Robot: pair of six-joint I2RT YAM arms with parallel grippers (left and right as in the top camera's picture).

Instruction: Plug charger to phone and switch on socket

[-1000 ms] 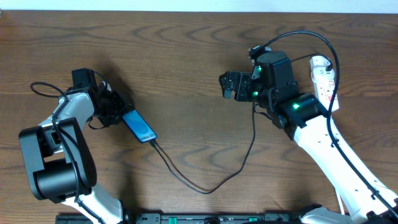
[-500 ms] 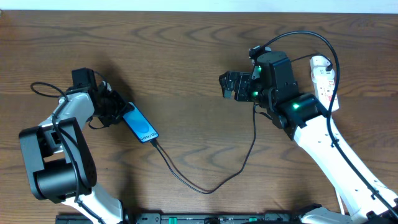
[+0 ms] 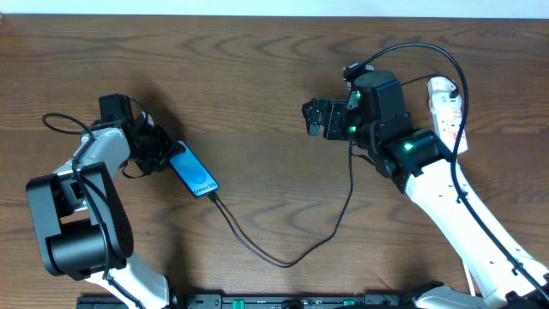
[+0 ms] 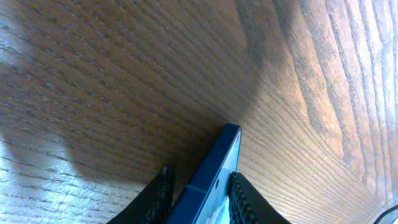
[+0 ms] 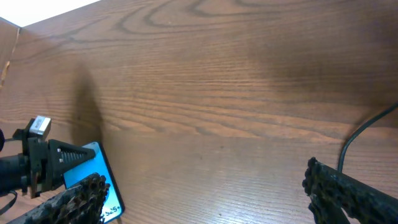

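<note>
The phone [image 3: 191, 172], blue-screened with a black edge, lies slantwise on the wood at the left. My left gripper [image 3: 165, 155] is part open around its far end. In the left wrist view the phone's edge [image 4: 211, 173] stands between the two black pads [image 4: 244, 200]. The charger cable [image 3: 283, 263] meets the phone's near end, loops toward the front edge and rises under my right arm. My right gripper [image 3: 316, 118] hangs wide open over bare wood at centre right, holding nothing. The white socket [image 3: 445, 105] lies at the far right, partly hidden by that arm.
The right wrist view shows the phone [image 5: 94, 176] and the left gripper's black tip at lower left, and a stretch of black cable [image 5: 367, 127] at right. A thin black wire [image 3: 60, 125] loops beside the left arm.
The phone's far end has shifted very slightly toward the far side. The right arm has not moved.
</note>
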